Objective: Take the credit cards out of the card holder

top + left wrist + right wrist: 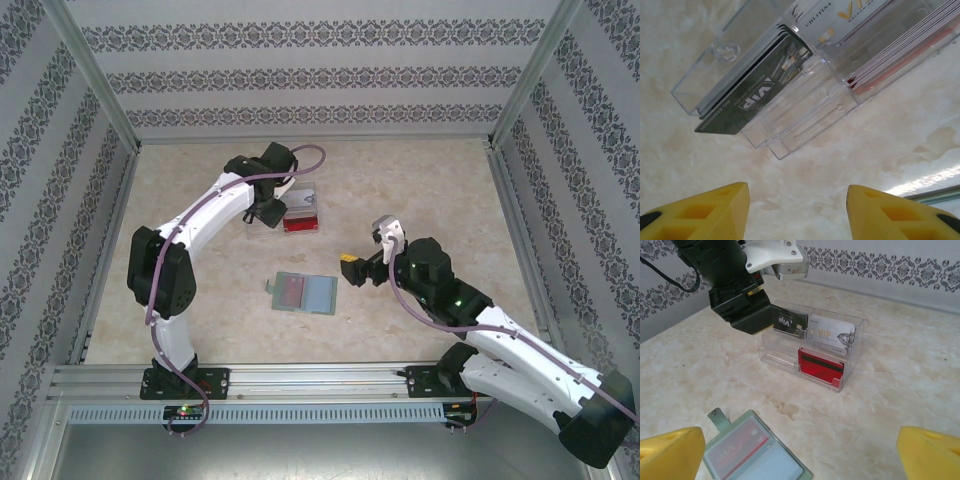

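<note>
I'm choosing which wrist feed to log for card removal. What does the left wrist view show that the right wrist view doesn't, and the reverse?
Left wrist, not right: the left tool from its own side, fingers apart with nothing between them, and a close look down into the clear box.
Right wrist, not left: the open wallet lying flat and holding a reddish card, the right tool with fingers wide apart, and the patterned wall.
Both: the clear box, its dark card and pale card, and the table.

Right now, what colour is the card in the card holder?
The card is reddish, clearest in the right wrist view.
</note>
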Robot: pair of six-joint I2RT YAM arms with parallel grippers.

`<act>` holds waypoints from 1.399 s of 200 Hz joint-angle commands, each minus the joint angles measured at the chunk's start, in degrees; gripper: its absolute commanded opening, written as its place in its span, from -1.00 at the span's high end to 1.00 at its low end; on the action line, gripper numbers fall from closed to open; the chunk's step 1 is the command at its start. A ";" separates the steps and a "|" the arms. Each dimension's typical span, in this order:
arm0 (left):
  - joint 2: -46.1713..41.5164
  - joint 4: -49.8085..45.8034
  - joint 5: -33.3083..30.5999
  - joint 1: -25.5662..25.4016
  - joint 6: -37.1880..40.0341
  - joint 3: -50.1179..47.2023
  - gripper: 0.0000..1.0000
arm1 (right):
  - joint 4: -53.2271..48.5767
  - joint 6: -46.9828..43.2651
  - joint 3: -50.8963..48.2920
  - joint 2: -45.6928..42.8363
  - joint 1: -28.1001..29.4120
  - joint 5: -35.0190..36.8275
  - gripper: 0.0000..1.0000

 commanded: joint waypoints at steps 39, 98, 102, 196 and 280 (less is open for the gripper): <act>3.24 4.32 -0.28 4.19 9.32 5.64 -0.09 | 4.09 3.94 -2.52 1.42 -0.05 -1.99 -0.96; 6.23 5.82 6.22 8.89 8.86 6.69 -0.22 | 5.51 4.65 -2.84 3.31 -0.01 -2.66 -0.96; 6.42 5.73 6.81 8.98 8.82 6.84 -0.21 | 5.51 4.65 -2.87 3.47 -0.01 -2.62 -0.96; 8.77 4.31 12.31 10.69 8.59 7.50 -0.04 | 6.34 4.84 -2.88 5.44 -0.03 -2.66 -0.96; 7.33 4.37 11.36 10.66 8.69 5.31 0.06 | 6.45 5.04 -2.97 5.08 0.05 -2.56 -0.97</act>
